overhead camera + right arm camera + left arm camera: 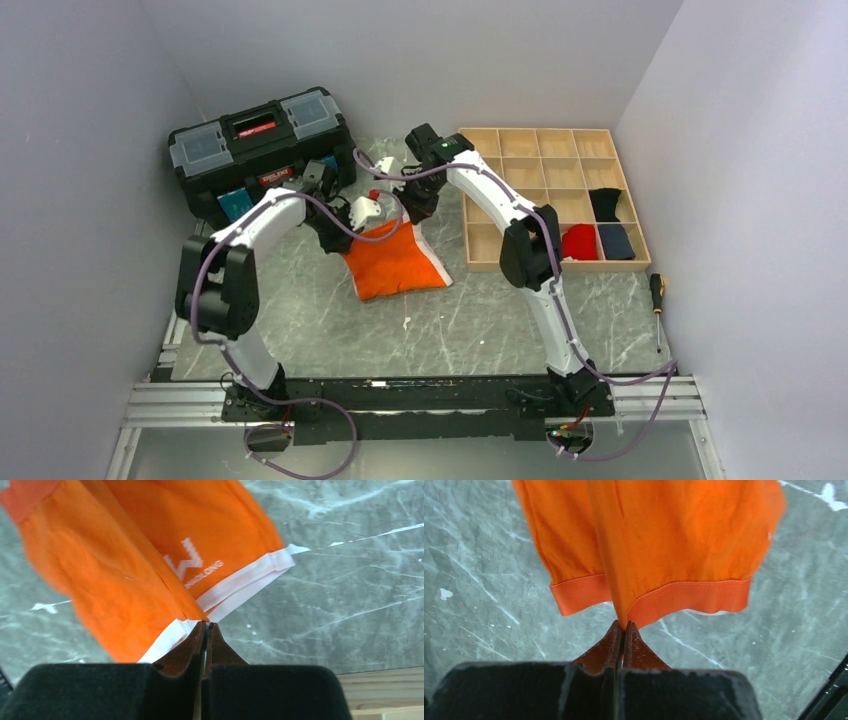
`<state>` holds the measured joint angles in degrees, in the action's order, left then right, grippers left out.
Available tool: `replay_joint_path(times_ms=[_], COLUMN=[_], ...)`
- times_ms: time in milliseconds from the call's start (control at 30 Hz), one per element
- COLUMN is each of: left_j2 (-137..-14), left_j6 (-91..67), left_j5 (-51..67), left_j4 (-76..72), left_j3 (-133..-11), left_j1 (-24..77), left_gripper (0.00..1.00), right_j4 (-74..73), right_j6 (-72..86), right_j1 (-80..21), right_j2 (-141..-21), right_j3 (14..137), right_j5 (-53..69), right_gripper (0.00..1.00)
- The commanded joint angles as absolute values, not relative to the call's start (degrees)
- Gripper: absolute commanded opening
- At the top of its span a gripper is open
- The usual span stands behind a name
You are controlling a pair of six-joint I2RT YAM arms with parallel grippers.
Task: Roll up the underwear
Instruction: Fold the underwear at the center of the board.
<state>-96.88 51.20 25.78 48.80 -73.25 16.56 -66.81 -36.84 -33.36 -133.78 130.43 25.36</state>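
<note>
Marbled grey worktop [450, 320] carries the underwear [395, 262], centre — left jaws clamped on its orange hem [684, 592], right jaws on its white trim [240, 577], both at the far end — cloth trailing back toward the near edge.

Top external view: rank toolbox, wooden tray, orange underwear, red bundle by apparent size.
1. wooden tray and toolbox: look about alike, and the toolbox stands taller, so unranked
2. underwear
3. red cloth bundle
</note>
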Motion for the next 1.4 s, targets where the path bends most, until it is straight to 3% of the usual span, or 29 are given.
replay_joint_path(times_ms=[0, 333, 933, 1067, 1200, 1367], left_j2=[-101.72, -108.19, -112.91, -113.5, -113.25, -110.95], left_j6=[52.31, 48.06, 44.66, 43.88, 42.59, 40.82], left_j5=[28.6, 26.75, 22.41, 21.58, 20.74, 19.44], left_j4=[49.9, 45.44, 44.36, 42.84, 41.44, 38.08], left_j3=[-76.83, -79.14, -84.13, -83.52, -83.09, -81.51], left_j1=[13.94, 11.95, 11.89, 11.95, 11.95, 11.95], left_gripper=[0.0, 0.0, 0.0, 0.01, 0.13, 0.2], right_j4=[-63.36, -48.23, -43.48, -42.29, -41.49, -39.88], right_j6=[-36.07, -34.26, -35.68, -35.27, -34.27, -33.04], right_j1=[-32.93, -33.18, -34.46, -34.72, -34.74, -34.65], right_j2=[-136.8, -138.26, -141.65, -141.2, -140.55, -137.65], right_j3=[134.21, 128.59, 127.71, 126.52, 125.94, 122.92], right_j5=[20.56, 18.41, 12.84, 12.03, 12.01, 12.07], right_gripper=[0.0, 0.0, 0.0, 0.04, 0.13, 0.26])
